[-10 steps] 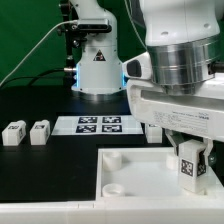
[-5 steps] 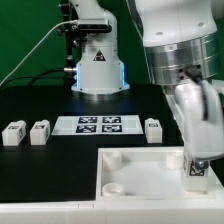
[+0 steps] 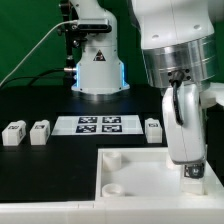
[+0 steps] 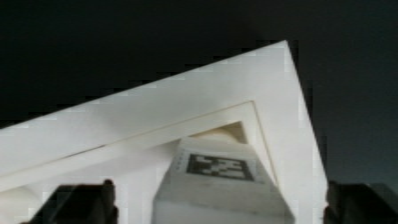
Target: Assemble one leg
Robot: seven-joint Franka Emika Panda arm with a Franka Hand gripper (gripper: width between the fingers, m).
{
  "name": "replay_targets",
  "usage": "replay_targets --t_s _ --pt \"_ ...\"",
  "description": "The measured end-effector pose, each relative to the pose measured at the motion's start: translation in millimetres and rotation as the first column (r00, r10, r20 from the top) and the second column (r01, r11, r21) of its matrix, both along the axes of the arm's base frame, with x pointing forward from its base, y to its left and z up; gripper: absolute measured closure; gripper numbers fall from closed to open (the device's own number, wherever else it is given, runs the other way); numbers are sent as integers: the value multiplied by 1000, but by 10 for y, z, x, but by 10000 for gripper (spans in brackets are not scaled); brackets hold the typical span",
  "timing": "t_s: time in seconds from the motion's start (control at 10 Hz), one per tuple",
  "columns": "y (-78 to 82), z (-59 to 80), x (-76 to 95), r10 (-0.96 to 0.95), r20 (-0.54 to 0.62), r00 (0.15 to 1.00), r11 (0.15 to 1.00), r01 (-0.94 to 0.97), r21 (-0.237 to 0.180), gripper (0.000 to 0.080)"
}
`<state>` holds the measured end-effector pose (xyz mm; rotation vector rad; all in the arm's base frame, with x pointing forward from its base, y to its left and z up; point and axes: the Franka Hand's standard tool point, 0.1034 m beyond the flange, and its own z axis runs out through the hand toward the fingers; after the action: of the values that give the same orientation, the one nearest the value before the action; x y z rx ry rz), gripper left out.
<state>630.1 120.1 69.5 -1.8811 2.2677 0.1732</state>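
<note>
In the exterior view the Panda arm reaches down at the exterior view's right, its gripper [image 3: 187, 166] low over the near right corner of the large white square panel [image 3: 130, 165]. A leg [image 3: 188, 170] with its black-and-white tag shows between the fingertips, upright, just above or at the panel's corner; whether it touches the panel cannot be told from here. The wrist view fills in what the outside camera hides: the tagged leg [image 4: 217, 175] stands between the two dark fingers [image 4: 80, 200], right at the inner corner of the panel's raised rim [image 4: 196, 100]. The claw appears open around the leg, with a gap between each finger and the leg. Only the exterior view shows the rest of the table: three more legs, two side by side [image 3: 14, 133] [image 3: 40, 131] at the exterior view's left and one [image 3: 153, 128] just beside the marker board [image 3: 99, 124], all well apart from the gripper, on the black table [image 3: 50, 165]
</note>
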Motion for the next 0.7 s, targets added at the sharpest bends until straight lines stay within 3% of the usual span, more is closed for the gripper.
replay_targets --t_s 0.1,0.3,0.5,0.6,0.7 --pt "-47 1 -20 213 18 977 977 -213 -14 170" --pt "-52 63 -33 600 2 800 797 -598 -91 156" --pt "-57 60 -30 796 28 605 603 -788 -121 150" --pt "-54 60 -31 825 32 565 564 -816 -126 150" --pt "-65 59 -30 901 41 431 432 -890 -144 150"
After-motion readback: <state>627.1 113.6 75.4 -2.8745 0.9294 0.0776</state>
